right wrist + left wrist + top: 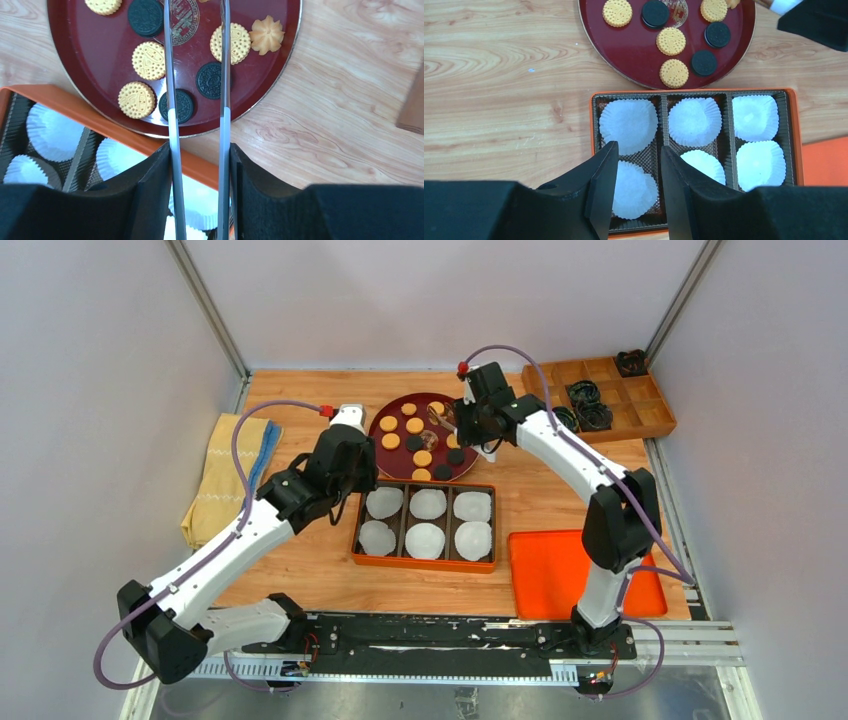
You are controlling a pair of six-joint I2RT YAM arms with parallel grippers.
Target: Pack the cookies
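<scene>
Picking step: my right claw (197, 165) grips the tongs (170, 75), blades spread above the cookies (148, 60) on the red plate (100, 65); they already hold one, and next I must carry it to a paper cup. My left claw (636, 165) hangs open, empty, over the orange box (694, 92) of paper cups (629, 125) just beside the plate's rim, so the carry looks short but crowded.

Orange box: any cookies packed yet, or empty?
Empty: the six white paper cups in the orange box hold nothing; one cookie is in the tongs, the rest lie on the red plate.
</scene>
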